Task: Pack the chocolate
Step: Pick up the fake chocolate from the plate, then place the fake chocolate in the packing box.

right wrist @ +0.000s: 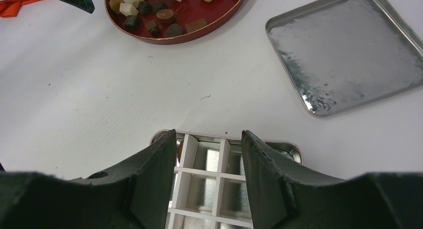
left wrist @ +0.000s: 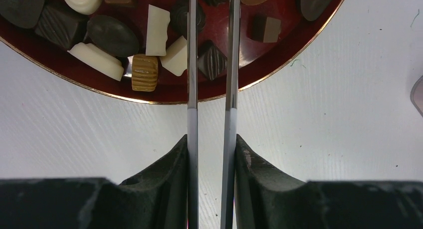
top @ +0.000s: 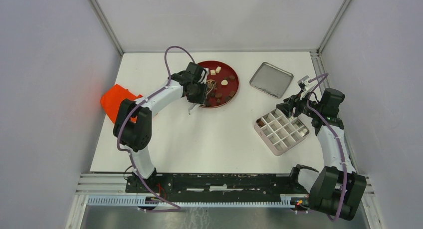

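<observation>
Chocolate [top: 224, 82] sits on the red plate [top: 237, 84], upper middle of our top view. Left claw [left wrist: 210, 141] is clamped on tweezers [left wrist: 192, 79] reaching over it; right claw [right wrist: 208, 136] hangs apart above the divided box [right wrist: 224, 156].

A silver lid [top: 271, 80] lies near the divided tin [top: 283, 132].

— We see the chocolate [left wrist: 112, 35] in dark brown and cream-white, plus one ribbed caramel piece [left wrist: 145, 72]. Some dark ones carry fine stripes.
— Agreed. We note the plate [left wrist: 169, 92] is deep red with a thin gold rim, on a plain white counter [top: 199, 139].
— The tweezers [left wrist: 192, 114] look bright silver to us. The lid [right wrist: 349, 49] is silver too, with a mottled sheen.
— We also see white dividers [right wrist: 199, 175] gridding the silvery tin [right wrist: 279, 145], an orange shape [top: 117, 102] at the counter's left edge, and purple cables [top: 175, 47].
</observation>
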Action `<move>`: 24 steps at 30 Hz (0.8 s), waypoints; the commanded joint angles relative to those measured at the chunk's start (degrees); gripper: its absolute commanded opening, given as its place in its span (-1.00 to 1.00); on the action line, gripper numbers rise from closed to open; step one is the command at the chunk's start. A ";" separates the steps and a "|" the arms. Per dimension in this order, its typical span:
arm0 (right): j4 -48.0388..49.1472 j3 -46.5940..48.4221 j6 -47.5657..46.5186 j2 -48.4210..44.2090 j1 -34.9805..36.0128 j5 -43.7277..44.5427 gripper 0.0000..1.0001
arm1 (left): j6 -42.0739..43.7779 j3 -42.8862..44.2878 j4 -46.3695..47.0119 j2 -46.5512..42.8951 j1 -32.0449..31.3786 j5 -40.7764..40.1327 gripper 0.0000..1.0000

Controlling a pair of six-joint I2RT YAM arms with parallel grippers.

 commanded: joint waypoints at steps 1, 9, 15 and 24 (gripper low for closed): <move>0.91 1.55 -0.39 -0.08 0.23 -1.34 0.13 | 0.33 1.88 1.03 -5.50 -0.38 -0.65 -0.96; 0.96 1.44 -0.38 -0.13 0.27 -1.34 0.13 | 0.06 0.65 1.47 -7.71 -0.39 -1.52 -0.96; 0.98 1.48 -0.44 -0.17 0.25 -1.38 0.13 | 0.06 0.68 1.45 -8.70 -0.28 -1.47 -0.96; 0.81 1.69 -0.93 0.17 0.31 -0.78 0.13 | -1.04 -5.34 7.79 -17.24 -3.49 10.37 -0.96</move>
